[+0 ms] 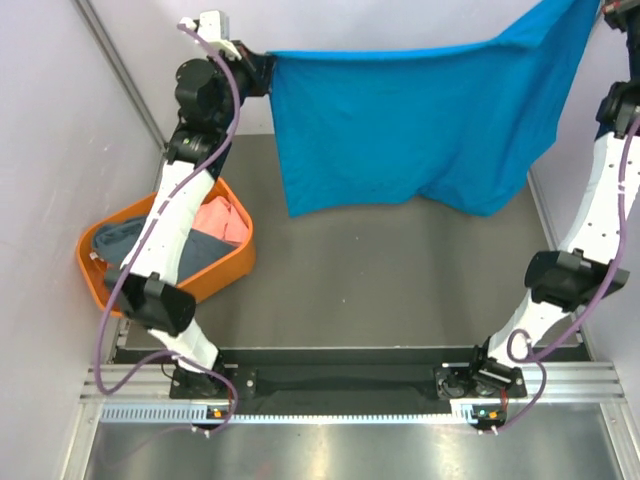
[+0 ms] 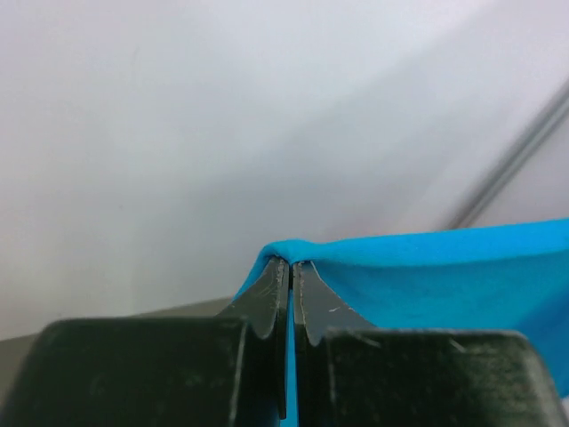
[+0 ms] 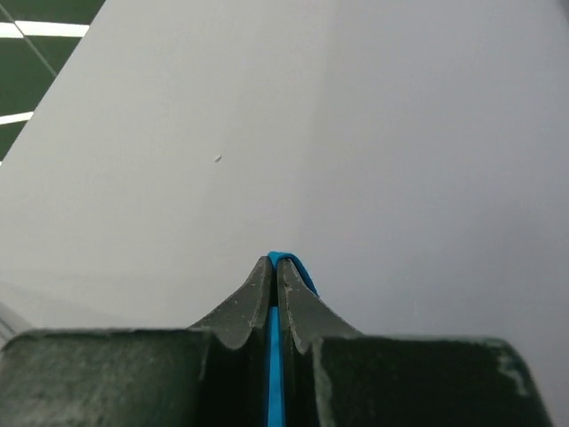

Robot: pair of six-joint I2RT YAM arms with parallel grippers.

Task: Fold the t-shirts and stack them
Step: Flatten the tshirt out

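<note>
The bright blue t-shirt (image 1: 420, 120) hangs spread out in the air over the far part of the table, held up by both arms. My left gripper (image 1: 268, 66) is shut on its left top corner; in the left wrist view the blue cloth (image 2: 427, 276) is pinched between the closed fingertips (image 2: 291, 264). My right gripper (image 1: 600, 12) is shut on the right top corner at the frame's edge; the right wrist view shows a blue strip (image 3: 286, 263) between its closed fingers. A salmon-pink shirt (image 1: 222, 220) and a grey-blue one (image 1: 115, 238) lie in the basket.
The orange plastic basket (image 1: 215, 275) stands at the left of the grey table (image 1: 380, 290), under the left arm. White walls stand close on the left, back and right. A black rail (image 1: 340, 380) runs along the near edge between the arm bases.
</note>
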